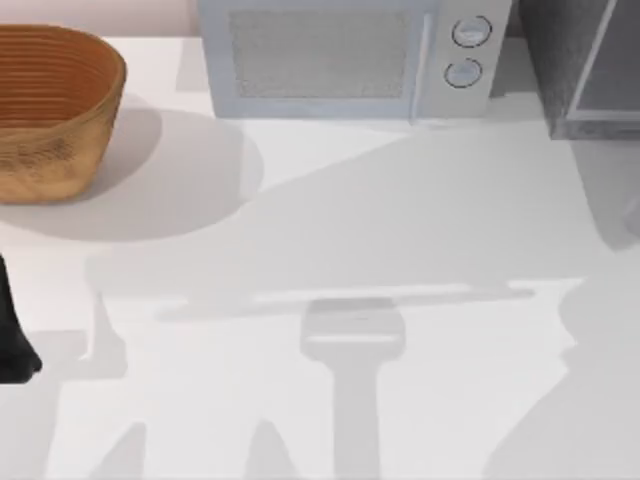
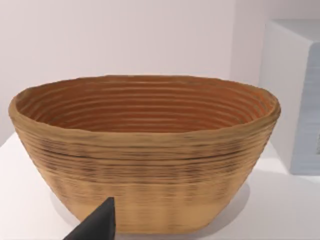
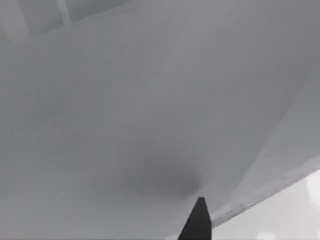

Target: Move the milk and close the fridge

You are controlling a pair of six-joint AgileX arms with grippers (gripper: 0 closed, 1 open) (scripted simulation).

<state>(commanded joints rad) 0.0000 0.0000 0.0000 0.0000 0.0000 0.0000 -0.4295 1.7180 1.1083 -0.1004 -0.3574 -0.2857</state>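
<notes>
The milk is out of view. The fridge (image 1: pixel 585 65) stands at the table's back right corner, with speckled dark grey sides and a lighter pale-framed door panel; I cannot tell how far the door is open. My left arm (image 1: pixel 12 345) is at the table's left edge. A dark part of my left gripper (image 2: pixel 97 225) points at the woven basket (image 2: pixel 145 150), a short way from it. My right gripper (image 3: pixel 198 220) hangs over a shadowed grey surface.
The brown woven basket (image 1: pixel 50 110) sits at the back left, and its visible inside holds nothing. A light grey microwave (image 1: pixel 350 60) with two round knobs stands at the back centre, between basket and fridge. The white table (image 1: pixel 330 220) spreads across the front.
</notes>
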